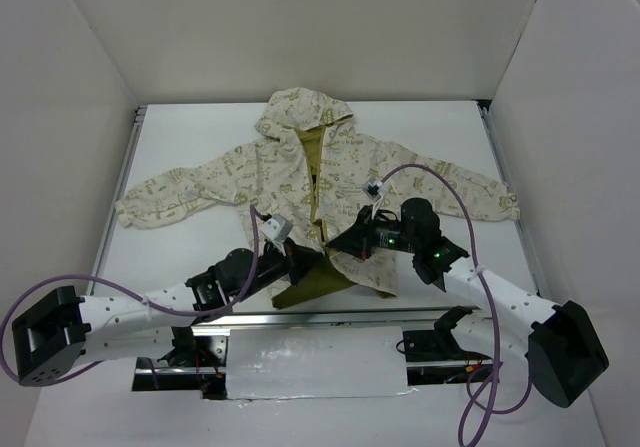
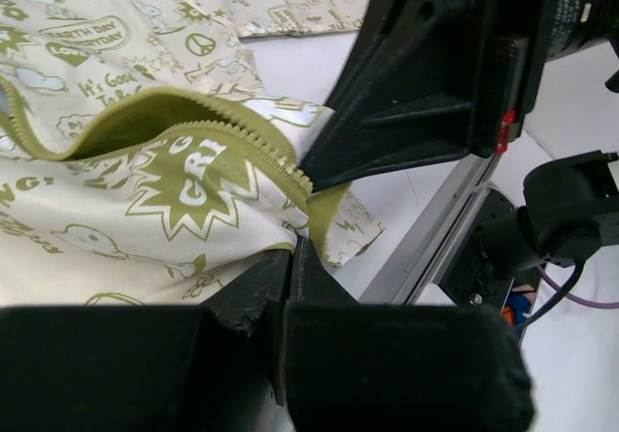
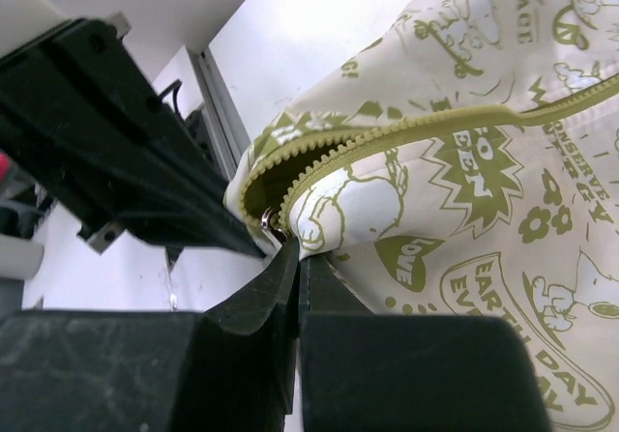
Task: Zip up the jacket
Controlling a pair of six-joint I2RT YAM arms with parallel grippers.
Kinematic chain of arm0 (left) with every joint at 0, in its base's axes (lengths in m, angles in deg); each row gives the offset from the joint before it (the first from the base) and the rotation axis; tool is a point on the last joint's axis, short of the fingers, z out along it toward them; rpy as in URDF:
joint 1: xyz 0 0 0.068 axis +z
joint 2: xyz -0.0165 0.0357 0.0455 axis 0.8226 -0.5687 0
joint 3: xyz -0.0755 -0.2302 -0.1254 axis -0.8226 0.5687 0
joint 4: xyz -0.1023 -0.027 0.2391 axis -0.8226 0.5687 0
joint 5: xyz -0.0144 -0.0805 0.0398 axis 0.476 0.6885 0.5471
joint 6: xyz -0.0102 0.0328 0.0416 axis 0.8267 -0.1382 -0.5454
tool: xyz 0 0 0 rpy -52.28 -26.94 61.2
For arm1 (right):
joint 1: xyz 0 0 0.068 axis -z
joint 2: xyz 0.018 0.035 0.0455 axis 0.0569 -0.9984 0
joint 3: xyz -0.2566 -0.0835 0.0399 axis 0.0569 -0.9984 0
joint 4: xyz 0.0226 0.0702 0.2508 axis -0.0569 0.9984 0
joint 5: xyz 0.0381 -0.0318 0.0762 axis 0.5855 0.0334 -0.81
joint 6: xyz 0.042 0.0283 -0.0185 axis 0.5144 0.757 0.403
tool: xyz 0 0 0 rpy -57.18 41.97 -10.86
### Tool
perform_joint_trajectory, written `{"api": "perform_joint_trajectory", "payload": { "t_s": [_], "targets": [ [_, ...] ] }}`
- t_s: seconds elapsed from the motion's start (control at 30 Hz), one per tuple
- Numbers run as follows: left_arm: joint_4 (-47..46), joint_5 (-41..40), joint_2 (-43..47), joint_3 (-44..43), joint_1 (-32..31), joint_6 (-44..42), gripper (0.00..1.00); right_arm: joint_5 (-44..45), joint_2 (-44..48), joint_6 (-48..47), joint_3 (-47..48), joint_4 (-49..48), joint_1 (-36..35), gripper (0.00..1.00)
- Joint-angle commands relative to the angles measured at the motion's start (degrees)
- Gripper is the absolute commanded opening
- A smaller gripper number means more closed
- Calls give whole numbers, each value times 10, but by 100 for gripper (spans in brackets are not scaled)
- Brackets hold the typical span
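Observation:
The jacket [image 1: 300,167] lies flat on the white table [image 1: 200,127], hood at the far side and front partly open, showing olive lining. Both grippers meet at its near hem by the zipper's bottom end. My left gripper [image 1: 308,258] is shut on the hem of one front panel [image 2: 294,246]; the olive zipper teeth [image 2: 242,137] run up and left from there. My right gripper [image 1: 347,246] is shut on the other panel's bottom corner [image 3: 296,246], just below the metal zipper slider [image 3: 265,218]. Each wrist view shows the other gripper's black body close by.
White walls enclose the table on three sides. A metal rail [image 1: 300,317] runs along the near edge by the arm bases. The jacket sleeves spread left [image 1: 160,202] and right [image 1: 480,192]. Purple cables loop from both arms.

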Motion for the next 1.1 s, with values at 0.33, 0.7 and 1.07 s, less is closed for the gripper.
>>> {"api": "perform_joint_trajectory", "payload": {
  "t_s": [0.33,0.7,1.07],
  "targets": [
    [119,27,-51,-59,-3,-32,0,29,27,69,15,-88,4,0],
    [130,-1,-10,-32,-2,-16,0,29,52,143,26,-90,11,0],
    [95,37,34,-13,-2,-21,0,24,18,203,9,-149,9,0]
  ]
}}
